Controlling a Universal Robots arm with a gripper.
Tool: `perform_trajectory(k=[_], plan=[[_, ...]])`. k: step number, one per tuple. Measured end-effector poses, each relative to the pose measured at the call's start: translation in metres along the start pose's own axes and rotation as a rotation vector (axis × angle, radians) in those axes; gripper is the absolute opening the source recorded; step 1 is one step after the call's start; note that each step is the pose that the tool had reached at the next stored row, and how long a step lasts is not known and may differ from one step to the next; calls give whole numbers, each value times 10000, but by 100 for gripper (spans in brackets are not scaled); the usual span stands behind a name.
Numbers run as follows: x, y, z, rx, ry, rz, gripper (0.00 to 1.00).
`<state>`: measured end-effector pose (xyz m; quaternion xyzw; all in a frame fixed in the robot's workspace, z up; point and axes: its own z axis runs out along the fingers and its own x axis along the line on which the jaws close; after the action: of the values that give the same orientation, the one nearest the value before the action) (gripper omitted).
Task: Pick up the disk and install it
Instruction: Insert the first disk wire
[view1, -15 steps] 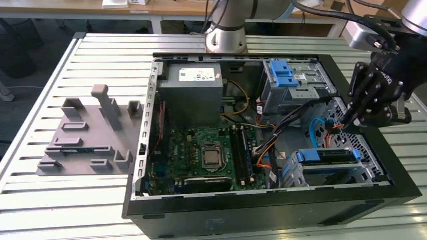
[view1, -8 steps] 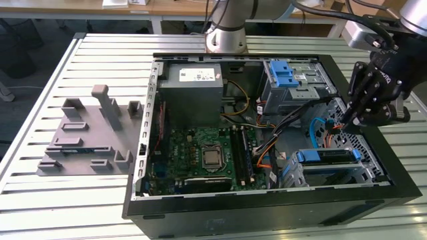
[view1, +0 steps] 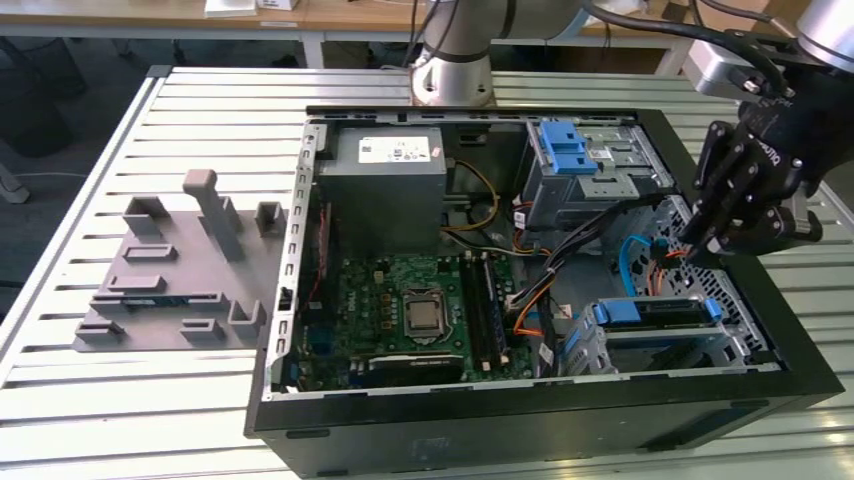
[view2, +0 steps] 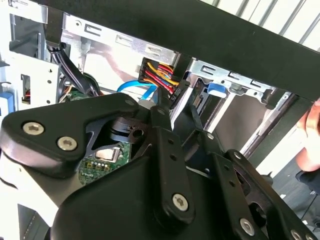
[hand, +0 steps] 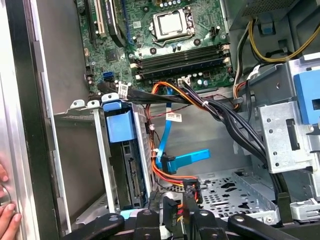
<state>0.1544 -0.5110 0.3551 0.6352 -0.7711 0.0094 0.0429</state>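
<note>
Black pincer (view2: 181, 102) links are crowding the second wrist view, its fingers closing on a multicoloured power plug (view2: 160, 75) inside the computer case (view1: 534, 420). Going left to right in the exterior view, a grey plastic fixture (view1: 174, 280) is lying on the slatted worktop (view1: 80, 400), then the case, where the disk (view1: 650, 312) is sitting in its bay, just below the pincer (view1: 687, 245). Both wrist views are showing fingertips of a person's hand (hand: 6, 215) touching the case edge.
</note>
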Motion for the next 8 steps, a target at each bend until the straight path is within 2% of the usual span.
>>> perform_trajectory(k=[2,4,6,8], plan=[[-2,-1,7,12,63,3,32],[-4,-2,16,31,161,8,31],[-6,-3,25,47,242,13,18],[-6,-3,27,52,267,14,16]])
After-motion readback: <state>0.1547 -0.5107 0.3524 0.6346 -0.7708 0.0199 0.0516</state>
